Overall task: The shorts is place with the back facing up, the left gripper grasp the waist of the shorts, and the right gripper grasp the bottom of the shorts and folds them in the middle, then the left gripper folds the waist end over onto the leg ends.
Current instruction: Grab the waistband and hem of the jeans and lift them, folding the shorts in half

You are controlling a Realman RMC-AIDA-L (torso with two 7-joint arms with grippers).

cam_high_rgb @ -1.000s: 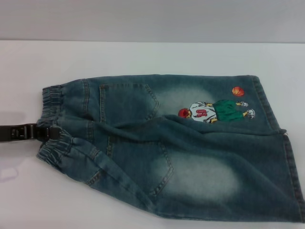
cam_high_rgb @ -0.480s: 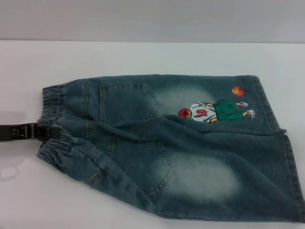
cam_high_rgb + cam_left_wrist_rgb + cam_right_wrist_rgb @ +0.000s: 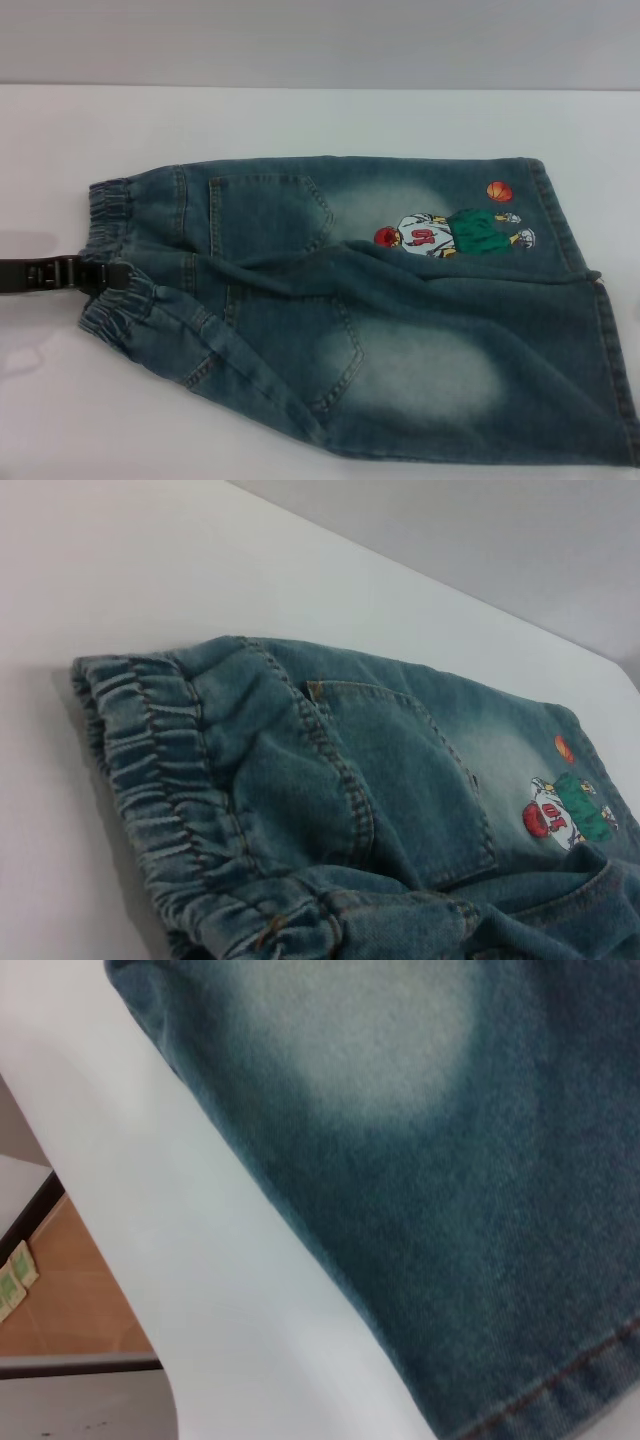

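The blue denim shorts [image 3: 380,300] lie on the white table [image 3: 300,120], spread out, back pockets up, with a cartoon basketball-player print [image 3: 450,232] near the leg ends on the right. The elastic waist [image 3: 110,215] is at the left. My left gripper [image 3: 110,273], a dark bar coming in from the left edge, is shut on the bunched middle of the waist. The left wrist view shows the gathered waist [image 3: 150,770] and a back pocket [image 3: 400,770] close up. In the right wrist view there is only a leg panel and hem [image 3: 450,1160]. The right gripper is out of view.
The white table runs back to a grey wall [image 3: 320,40]. The right wrist view shows the table's edge [image 3: 150,1240] just beside the leg hem, and brown floor [image 3: 70,1300] below it.
My left gripper has stayed in the same place on the waist, and the waistband has not moved. The rest of the shorts lies as before.
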